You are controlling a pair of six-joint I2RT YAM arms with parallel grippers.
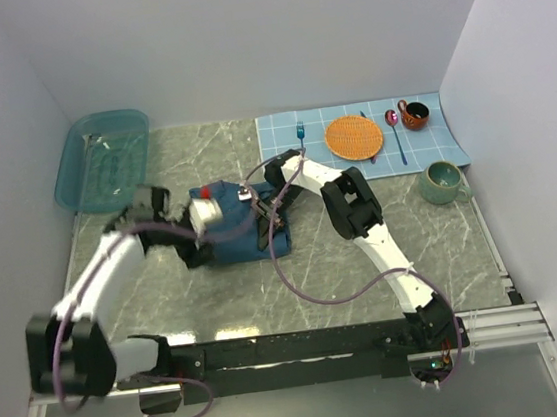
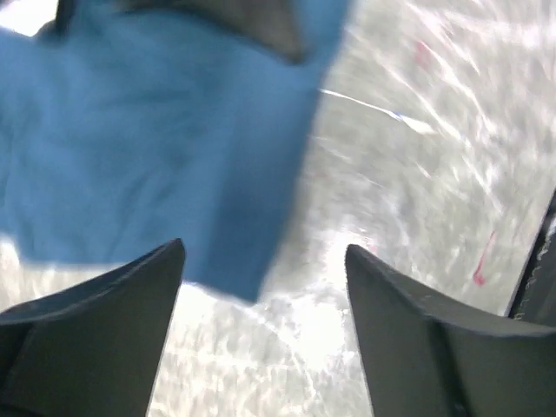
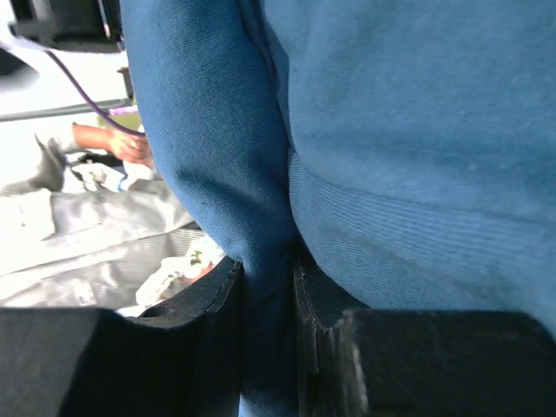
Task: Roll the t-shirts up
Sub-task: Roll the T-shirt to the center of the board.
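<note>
At the middle of the marbled table [image 1: 323, 249], a dark blue t-shirt [image 1: 239, 235], folded into a flat rectangle. Pinched on a fold of that cloth, the right gripper [image 3: 265, 269], jaws nearly together with blue fabric squeezed between them, at the shirt's 5 o'clock edge in the top view. At the 8 o'clock edge, the left gripper [image 2: 265, 252], jaws spread wide with nothing between them, only bare table below and the shirt's edge toward 11 o'clock in the wrist view. Toward 10 o'clock from the t-shirt, near the far left corner, a translucent blue tub [image 1: 102, 160]. Toward 2 o'clock, a light blue checked placemat [image 1: 442, 140] bearing an orange plate [image 1: 354, 136], with a blue fork [image 1: 301, 130] at the plate's 9 o'clock, a spoon [image 1: 393, 125] and a brown mug [image 1: 414, 114] at its 3 o'clock. Just off the placemat's 5 o'clock corner, a green cup [image 1: 444, 182] on the table
</note>
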